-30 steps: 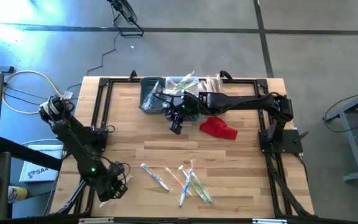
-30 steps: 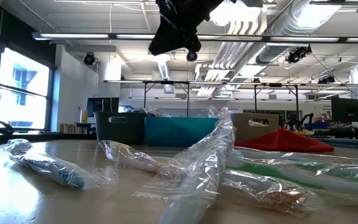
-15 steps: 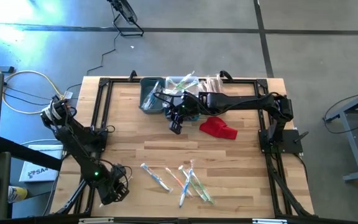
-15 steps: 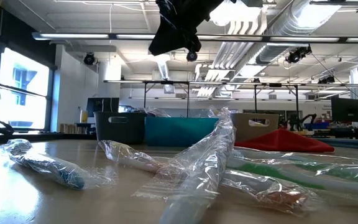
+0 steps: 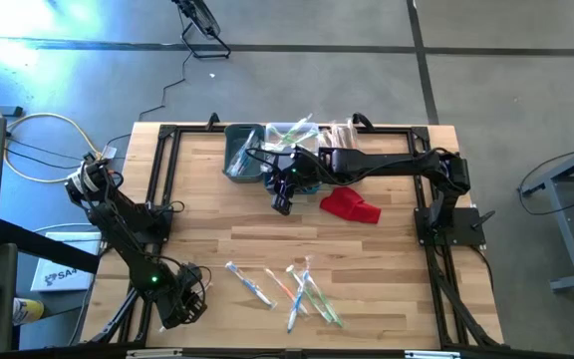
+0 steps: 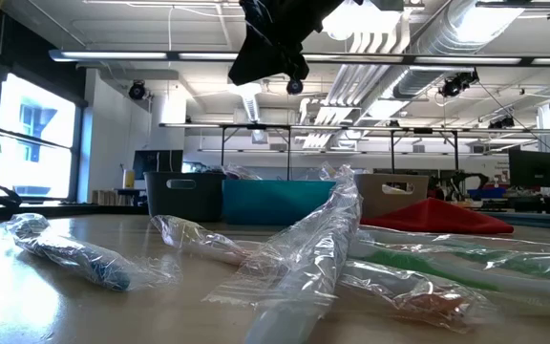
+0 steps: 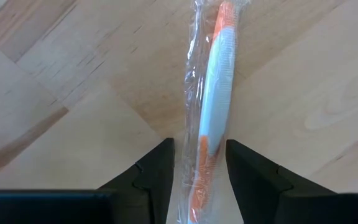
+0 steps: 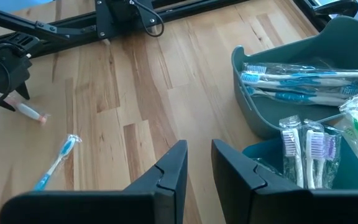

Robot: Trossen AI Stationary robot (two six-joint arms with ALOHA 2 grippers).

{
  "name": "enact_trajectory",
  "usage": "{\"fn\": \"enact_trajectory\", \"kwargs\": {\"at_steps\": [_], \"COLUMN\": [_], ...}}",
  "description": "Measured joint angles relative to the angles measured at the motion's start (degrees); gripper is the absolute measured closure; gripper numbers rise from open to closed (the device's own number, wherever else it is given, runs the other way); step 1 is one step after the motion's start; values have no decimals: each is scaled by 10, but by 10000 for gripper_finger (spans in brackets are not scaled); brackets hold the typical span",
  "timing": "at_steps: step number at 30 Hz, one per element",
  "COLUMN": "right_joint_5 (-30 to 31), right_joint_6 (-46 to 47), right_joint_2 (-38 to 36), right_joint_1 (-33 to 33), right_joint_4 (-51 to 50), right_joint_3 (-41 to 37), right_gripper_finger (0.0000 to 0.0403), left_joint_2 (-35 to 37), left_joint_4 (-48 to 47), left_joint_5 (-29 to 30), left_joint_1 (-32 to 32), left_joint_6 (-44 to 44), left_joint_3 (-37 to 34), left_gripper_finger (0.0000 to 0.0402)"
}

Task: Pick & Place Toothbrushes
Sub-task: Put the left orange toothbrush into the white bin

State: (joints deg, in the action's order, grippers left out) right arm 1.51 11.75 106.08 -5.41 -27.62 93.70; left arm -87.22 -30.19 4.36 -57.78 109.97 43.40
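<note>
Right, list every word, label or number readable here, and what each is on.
"SA4", partly legible: white box on the floor left of the table; the rest is cut off.
Toothbrushes in the bins: no print legible on their wrappers.
Nothing else readable.

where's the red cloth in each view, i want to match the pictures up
High view: the red cloth lies right of the table's middle, just right of the right hand.
Low view: it shows at mid-right, far across the table behind the wrapped toothbrushes.
Left wrist view: not in it.
Right wrist view: not in it.
Shared landmark: the teal bin, left of the cloth in the low view, partly under the right arm from above.
</note>
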Motion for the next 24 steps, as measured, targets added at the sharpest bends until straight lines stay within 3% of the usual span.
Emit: {"fn": "enact_trajectory", "kwargs": {"at_steps": [10, 24], "right_joint_5": [1, 1], "right_joint_6": [0, -15], "right_joint_2": [0, 0], "right_joint_1": [0, 0], "right_joint_4": [0, 0], "right_joint_3": [0, 0], "right_gripper_finger": [337, 337], "left_joint_2": [0, -1], "left_joint_4": [-4, -8], "left_joint_5": [1, 2], "left_joint_1": [0, 0], "left_joint_6": [-1, -2], "left_joint_3": [-1, -2], "left_gripper_finger": [266, 365]}}
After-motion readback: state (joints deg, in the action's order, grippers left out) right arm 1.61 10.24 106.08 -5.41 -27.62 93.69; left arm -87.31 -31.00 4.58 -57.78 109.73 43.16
